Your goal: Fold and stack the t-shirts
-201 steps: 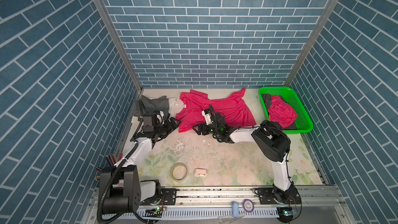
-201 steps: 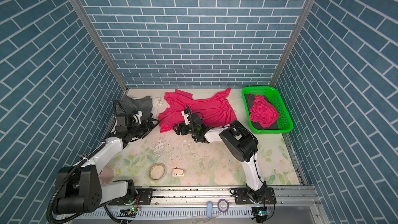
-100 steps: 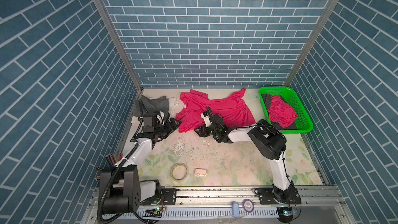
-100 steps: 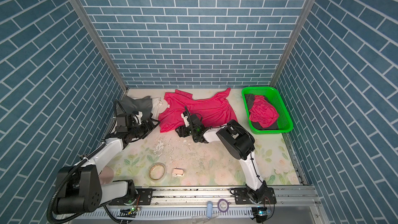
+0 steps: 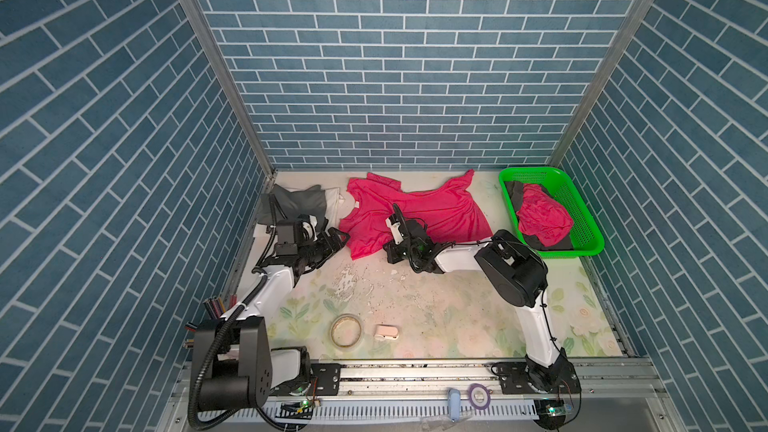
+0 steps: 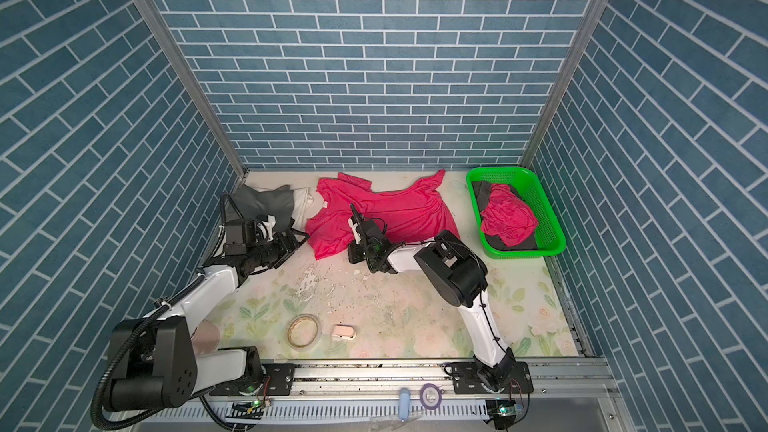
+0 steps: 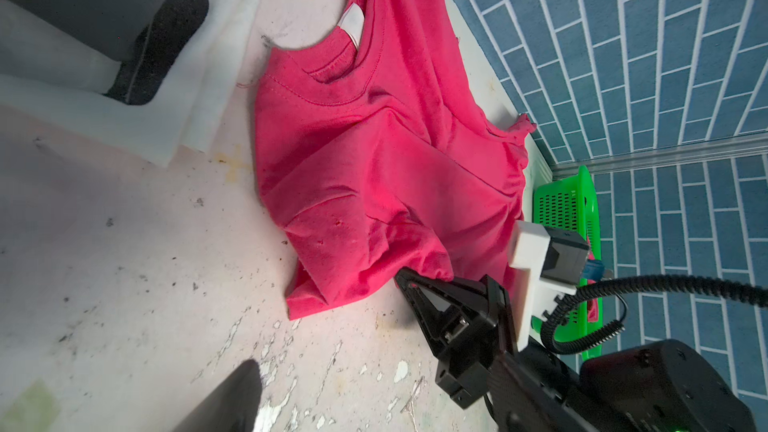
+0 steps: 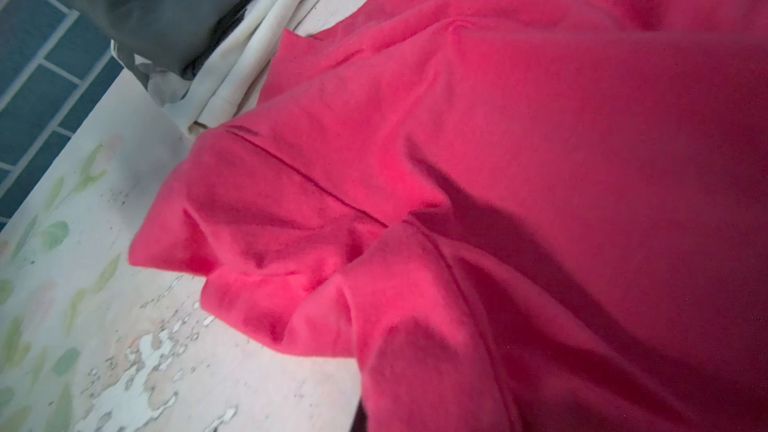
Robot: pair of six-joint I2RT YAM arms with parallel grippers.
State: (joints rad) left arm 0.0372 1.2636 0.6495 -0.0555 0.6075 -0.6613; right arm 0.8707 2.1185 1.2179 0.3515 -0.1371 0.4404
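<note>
A magenta-pink t-shirt (image 5: 419,214) (image 6: 386,214) lies spread, rumpled, at the back middle of the table, its white neck label (image 7: 353,24) facing the left arm. My right gripper (image 5: 387,249) (image 6: 352,253) is low at the shirt's near hem and shut on a pinch of that cloth (image 7: 419,272). In the right wrist view pink cloth (image 8: 457,243) covers the jaws. My left gripper (image 5: 340,238) (image 6: 300,238) stands open just left of the shirt, holding nothing. One of its fingers (image 7: 232,401) shows over bare table. Folded grey and white t-shirts (image 5: 303,201) lie at the back left.
A green mesh basket (image 5: 534,170) at the back right holds a crumpled pink shirt (image 5: 540,218) on dark grey cloth. A tape roll (image 5: 347,330) and a small white object (image 5: 386,332) lie near the front. Brick walls close in on three sides.
My right gripper has shifted a little to the left along the near hem and closed on the pink cloth. The left arm and gripper have stayed put.
</note>
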